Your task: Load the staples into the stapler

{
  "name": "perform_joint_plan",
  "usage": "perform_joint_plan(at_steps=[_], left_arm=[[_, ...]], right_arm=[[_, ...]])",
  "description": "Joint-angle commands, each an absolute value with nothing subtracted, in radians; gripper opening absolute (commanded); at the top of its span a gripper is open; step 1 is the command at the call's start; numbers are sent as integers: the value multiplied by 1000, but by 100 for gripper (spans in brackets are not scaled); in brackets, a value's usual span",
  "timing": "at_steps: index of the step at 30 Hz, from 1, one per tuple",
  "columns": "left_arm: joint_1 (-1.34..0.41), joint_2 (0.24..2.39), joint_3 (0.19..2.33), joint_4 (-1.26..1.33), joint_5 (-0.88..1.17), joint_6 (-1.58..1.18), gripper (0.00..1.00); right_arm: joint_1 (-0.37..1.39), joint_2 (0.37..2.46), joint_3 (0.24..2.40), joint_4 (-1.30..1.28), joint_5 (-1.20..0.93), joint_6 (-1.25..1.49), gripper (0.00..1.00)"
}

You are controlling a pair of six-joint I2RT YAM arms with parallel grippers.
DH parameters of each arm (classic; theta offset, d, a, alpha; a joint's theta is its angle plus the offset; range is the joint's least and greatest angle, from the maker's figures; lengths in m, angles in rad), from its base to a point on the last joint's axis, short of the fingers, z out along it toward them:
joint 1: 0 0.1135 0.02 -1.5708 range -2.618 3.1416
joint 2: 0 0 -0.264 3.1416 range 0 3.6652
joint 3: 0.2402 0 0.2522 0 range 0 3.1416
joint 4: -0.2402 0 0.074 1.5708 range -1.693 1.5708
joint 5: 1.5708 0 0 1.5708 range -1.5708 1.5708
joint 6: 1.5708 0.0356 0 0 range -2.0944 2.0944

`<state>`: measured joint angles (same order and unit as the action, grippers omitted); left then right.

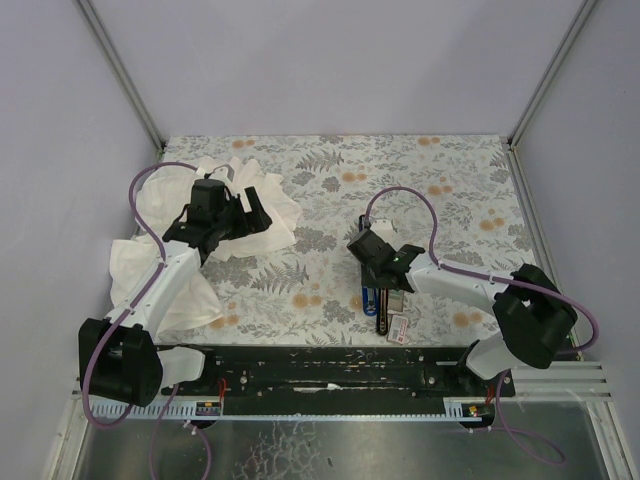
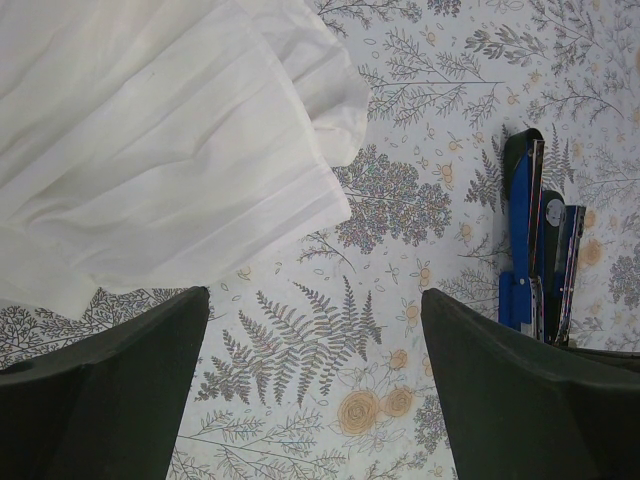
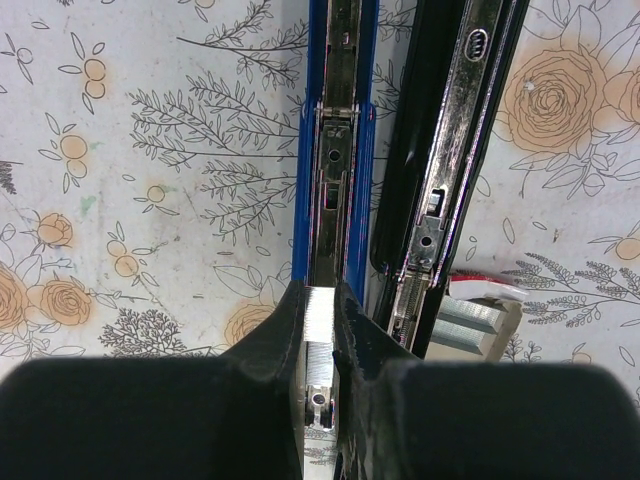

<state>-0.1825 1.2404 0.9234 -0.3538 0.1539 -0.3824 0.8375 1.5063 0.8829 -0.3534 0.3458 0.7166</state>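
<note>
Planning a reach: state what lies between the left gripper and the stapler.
Top view: white cloth edge, then bare floral table, between left gripper and stapler.

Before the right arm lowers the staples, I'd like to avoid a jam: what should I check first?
1. The stapler is open, its channel bare: ok.
2. The staple strip is pinched in the right tool: ok.
3. Strip in line with the channel: ok, it seems.
4. Strip seated in the channel: cannot tell.
5. The left tool is open, away by the white cloth: ok.
6. The staple box is clear of the stapler: cannot tell, it lies close beside.
</note>
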Motion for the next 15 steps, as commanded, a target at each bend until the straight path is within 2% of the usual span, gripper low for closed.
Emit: perform_joint_plan(at_steps=[1,15], left_arm=[[-175,1243,918,-322,152,-360,86],[-175,1247,919,-322,154,-360,86]], right_arm=[[833,1512,889,-347,395,739,9],[833,1537,890,-341,415,739,9]])
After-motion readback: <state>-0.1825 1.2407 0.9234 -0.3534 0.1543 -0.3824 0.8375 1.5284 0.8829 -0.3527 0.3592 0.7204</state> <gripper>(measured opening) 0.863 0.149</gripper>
